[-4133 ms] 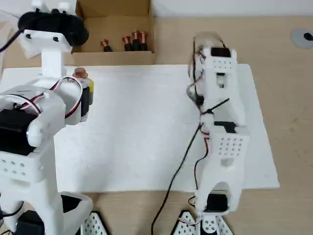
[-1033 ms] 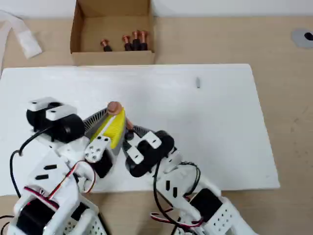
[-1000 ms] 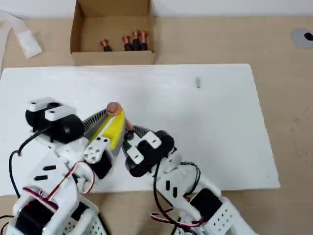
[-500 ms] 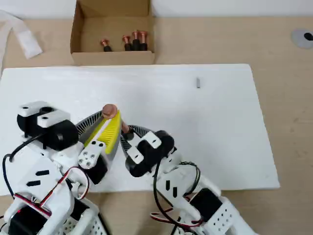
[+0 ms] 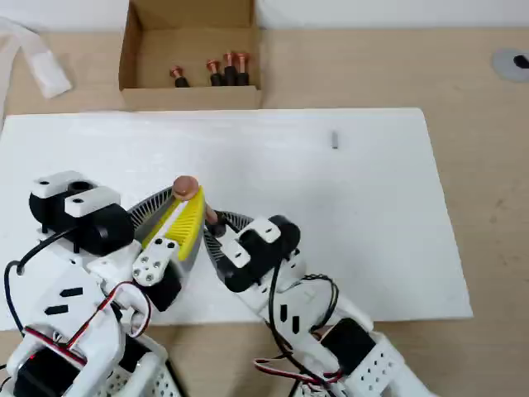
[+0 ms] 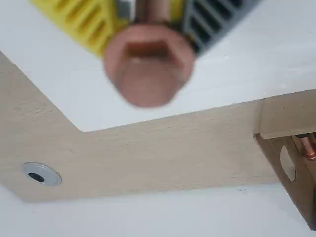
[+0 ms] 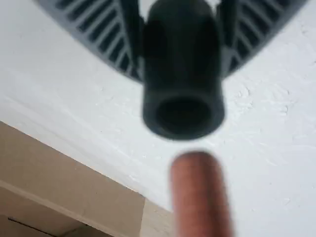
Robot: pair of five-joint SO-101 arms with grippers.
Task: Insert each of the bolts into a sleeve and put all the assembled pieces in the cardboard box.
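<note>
Shifting slightly rightward, right claw (image 5: 216, 227) grips the black sleeve (image 7: 182, 79), bore turned toward the bolt (image 5: 185, 187) clamped in left claw (image 5: 180, 200). The shaft tip sits just ahead, unentered, apparently aligned for insertion.

left arm: crouched low over the white mat's (image 5: 372, 207) near edge
left gripper (image 5: 184, 201): clamped on a bolt (image 5: 185, 186), head up
right arm: right beside it, same mat edge
right gripper (image 5: 217, 229): pinching a black sleeve (image 7: 182, 74)
</note>
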